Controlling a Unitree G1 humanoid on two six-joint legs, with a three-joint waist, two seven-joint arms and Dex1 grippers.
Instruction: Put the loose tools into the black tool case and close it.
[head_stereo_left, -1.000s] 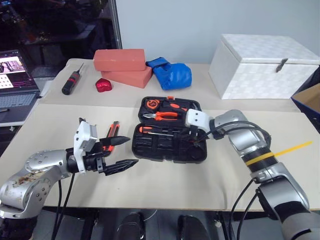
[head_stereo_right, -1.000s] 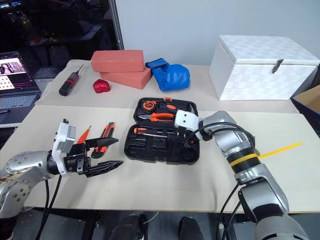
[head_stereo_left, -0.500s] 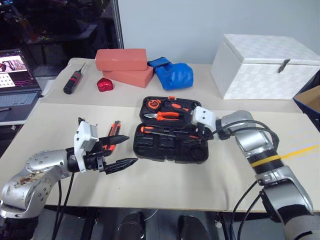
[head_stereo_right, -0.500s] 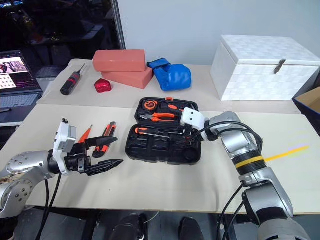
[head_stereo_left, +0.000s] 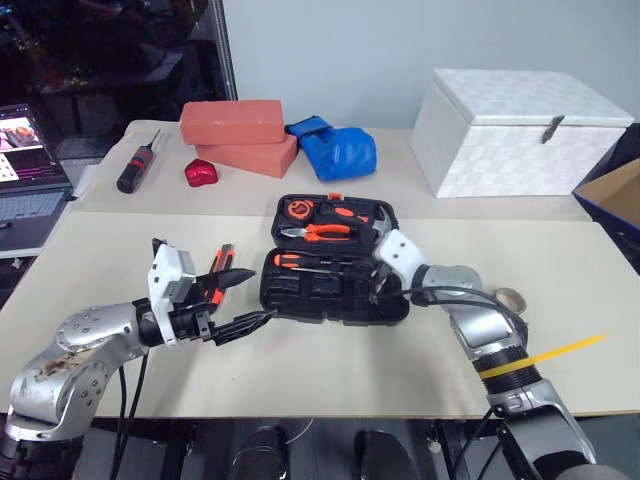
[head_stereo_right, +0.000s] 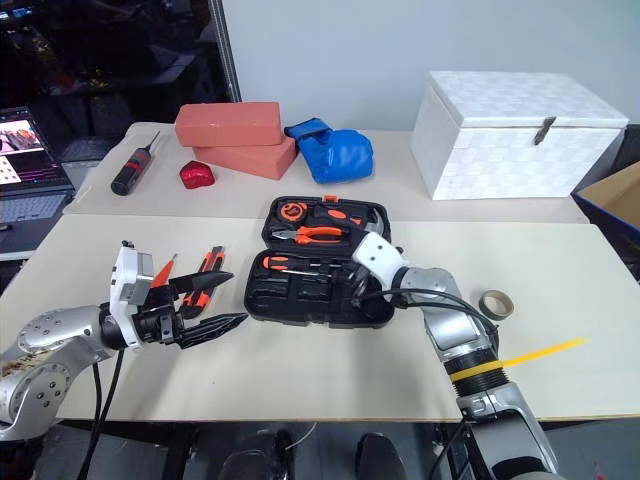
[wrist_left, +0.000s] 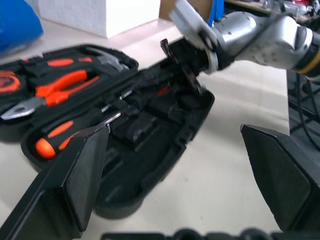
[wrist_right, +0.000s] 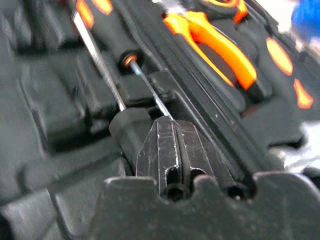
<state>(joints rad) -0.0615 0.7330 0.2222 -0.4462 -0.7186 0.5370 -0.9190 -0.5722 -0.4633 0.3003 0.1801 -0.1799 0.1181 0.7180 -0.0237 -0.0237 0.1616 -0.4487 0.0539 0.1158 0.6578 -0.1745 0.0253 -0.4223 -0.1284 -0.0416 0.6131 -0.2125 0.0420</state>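
Two grippers at work. Left gripper (head_stereo_left: 243, 298) hovers at 8 o'clock on the table (head_stereo_left: 330, 370), fingers spread wide, empty, same place as a second ago. Just beyond it, at 9 o'clock, two loose tools lie on the table: utility knife (head_stereo_left: 219, 270) and, beside it, slim orange screwdriver (head_stereo_right: 166, 270), neither picked up yet.

Right gripper (wrist_right: 172, 150) has changed: fingers opened part way half a second ago, now pressed together with nothing between them, tip dropped onto the right end of the near half of the black tool case (head_stereo_left: 330, 300). Screwdriver shafts (wrist_right: 150, 95) lie in the slots right at its tip. My reading: it let go of a screwdriver there and is now nudging it down into its slot.

Case lies open at centre table, pliers (head_stereo_left: 318, 232) in the far half. Roughly half done; knife, slim screwdriver and closing remain
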